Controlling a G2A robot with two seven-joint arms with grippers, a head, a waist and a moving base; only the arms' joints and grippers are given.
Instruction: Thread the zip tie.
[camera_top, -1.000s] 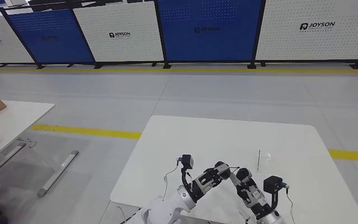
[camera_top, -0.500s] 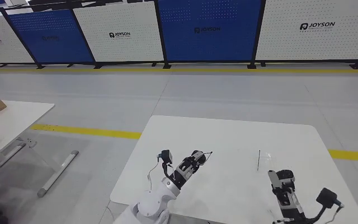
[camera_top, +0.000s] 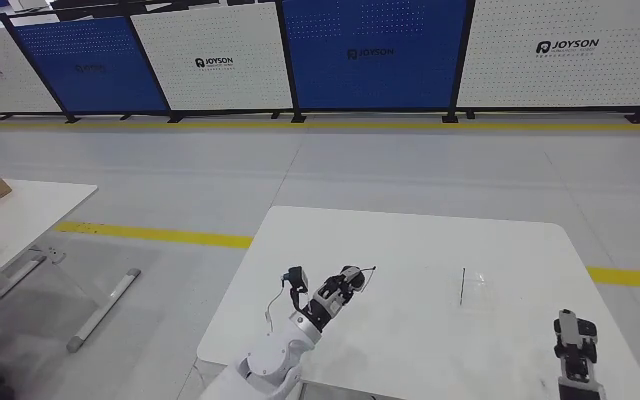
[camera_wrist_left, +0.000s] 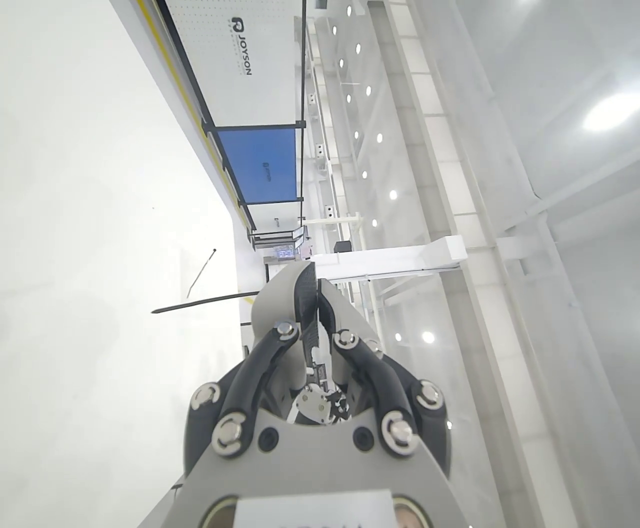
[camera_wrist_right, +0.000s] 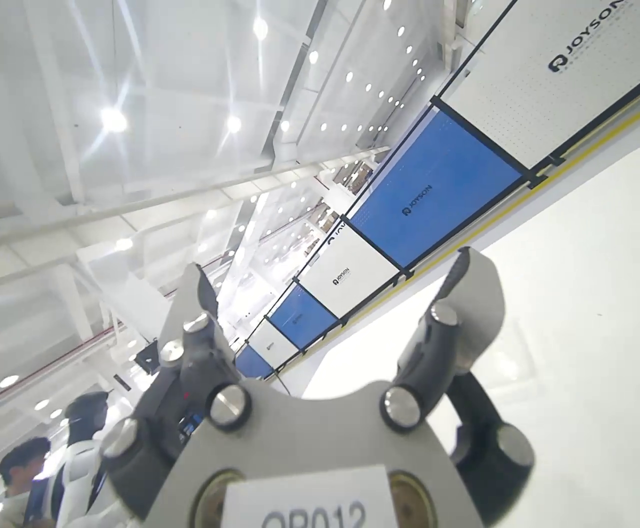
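One zip tie (camera_wrist_left: 200, 303) pinched in the clenched left hand (camera_wrist_left: 314, 280), second zip tie (camera_top: 462, 285) flat on the tabletop (camera_top: 420, 240), right hand (camera_wrist_right: 330, 265) released.

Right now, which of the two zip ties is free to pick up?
The loose zip tie, lying flat on the table apart from both arms. The held zip tie is clamped in the shut jaws of the left gripper.

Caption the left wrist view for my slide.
Left pincer shut on a zip tie; a second zip tie lies on the white table.
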